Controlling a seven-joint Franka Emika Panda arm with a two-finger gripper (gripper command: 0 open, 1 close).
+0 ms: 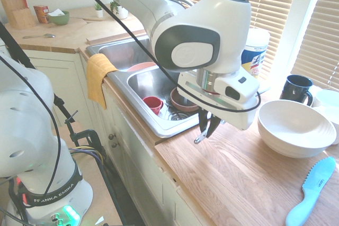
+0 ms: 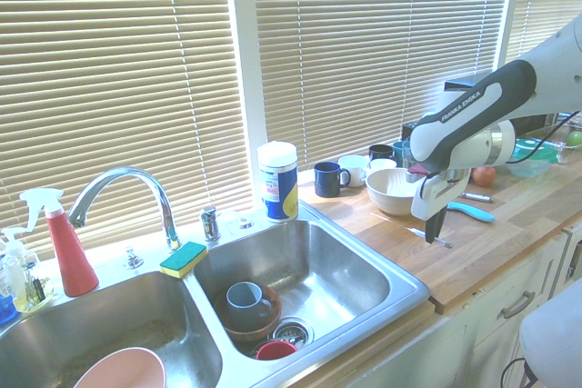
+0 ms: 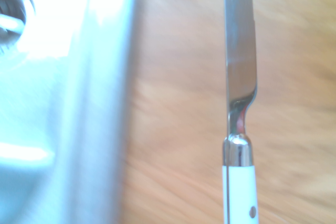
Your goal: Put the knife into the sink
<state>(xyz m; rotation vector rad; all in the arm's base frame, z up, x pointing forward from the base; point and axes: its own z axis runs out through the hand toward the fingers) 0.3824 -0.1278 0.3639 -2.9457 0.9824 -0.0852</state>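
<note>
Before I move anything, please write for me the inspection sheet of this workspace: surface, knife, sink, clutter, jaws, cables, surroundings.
Surface: light wooden counter, no spill seen
Knife: slim, metal blade, white handle, over the counter beside the sink, not yet in it
Sink: double-basin, stainless steel, dishes in both basins
Clutter: round white bowl, light-blue plastic serrated knife, both on the counter
Jaws: shut on the metal-bladed knife
Cables: black cable along the arm
Surroundings: beige window blinds, lowered
</note>
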